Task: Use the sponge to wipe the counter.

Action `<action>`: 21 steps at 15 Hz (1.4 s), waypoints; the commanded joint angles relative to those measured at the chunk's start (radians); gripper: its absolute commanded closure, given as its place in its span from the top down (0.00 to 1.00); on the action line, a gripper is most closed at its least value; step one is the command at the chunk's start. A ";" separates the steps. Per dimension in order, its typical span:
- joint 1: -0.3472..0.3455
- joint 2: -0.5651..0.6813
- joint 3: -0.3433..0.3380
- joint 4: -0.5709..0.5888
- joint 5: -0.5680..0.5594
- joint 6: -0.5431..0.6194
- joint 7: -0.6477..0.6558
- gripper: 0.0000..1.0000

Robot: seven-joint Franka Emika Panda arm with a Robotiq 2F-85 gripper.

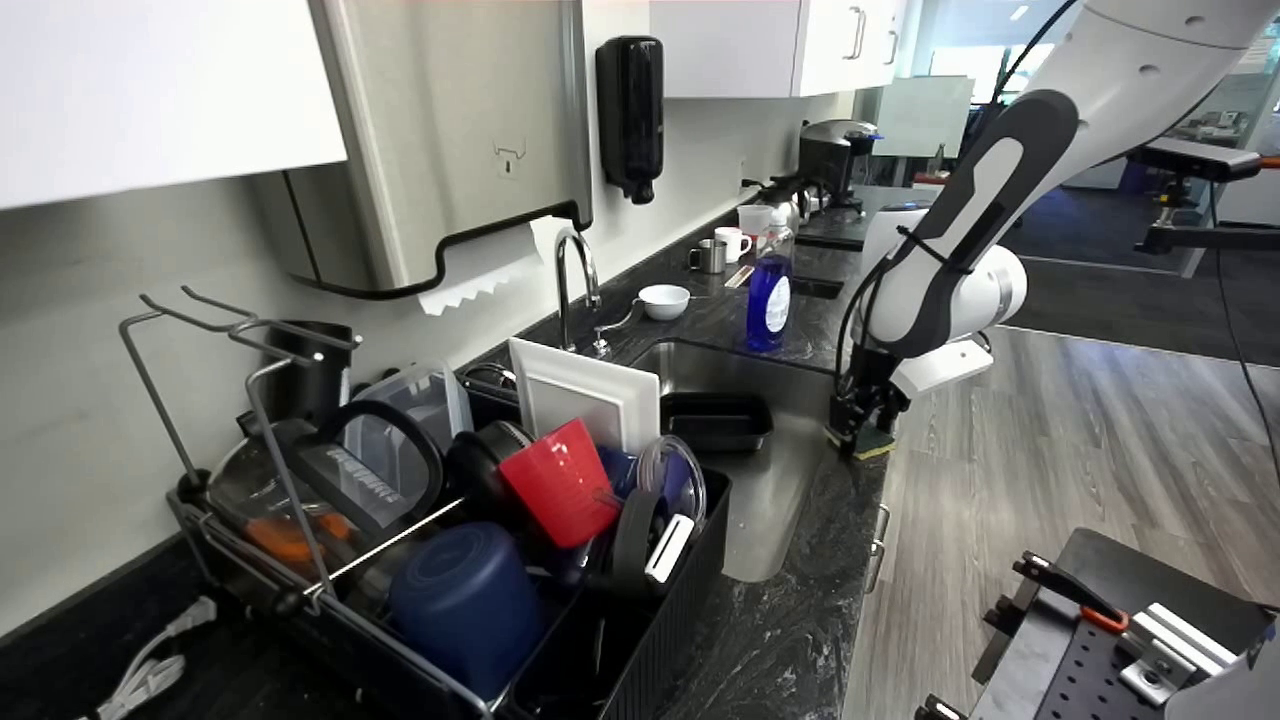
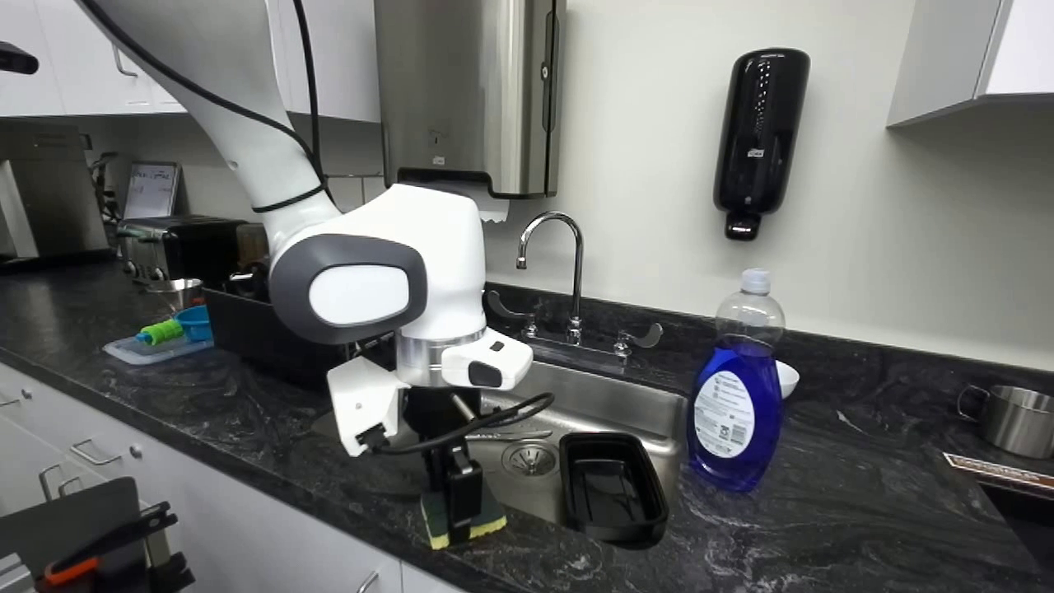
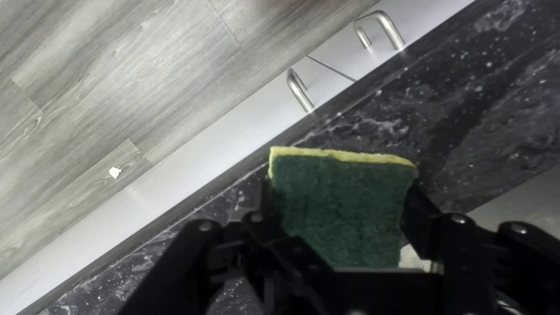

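Note:
The sponge (image 3: 345,210) has a dark green scrubbing face on top and a yellow layer beneath. My gripper (image 1: 862,432) is shut on it, one finger against each side edge, as the wrist view shows. In an exterior view the sponge (image 2: 487,517) lies flat at the black veined counter (image 2: 823,535), on the narrow strip between the sink and the front edge. It looks level with the surface, though I cannot tell how firmly it presses. Part of its near end is hidden behind the gripper body.
The steel sink (image 1: 770,530) beside the gripper holds a black tray (image 2: 613,494). A blue soap bottle (image 2: 737,403) stands beyond it, and a faucet (image 2: 576,263) behind. A loaded dish rack (image 1: 690,610) sits on the sink's left side. Cabinet handles (image 3: 299,89) jut out below the counter edge.

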 commanded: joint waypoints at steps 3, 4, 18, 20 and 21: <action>0.025 0.019 -0.033 -0.017 -0.061 0.000 0.069 0.44; 0.030 0.013 -0.037 -0.025 -0.072 -0.004 0.085 0.44; 0.177 0.011 -0.091 -0.041 -0.333 -0.028 0.508 0.44; 0.193 0.013 -0.087 -0.043 -0.348 -0.033 0.551 0.44; 0.198 0.011 -0.085 -0.047 -0.354 -0.034 0.568 0.44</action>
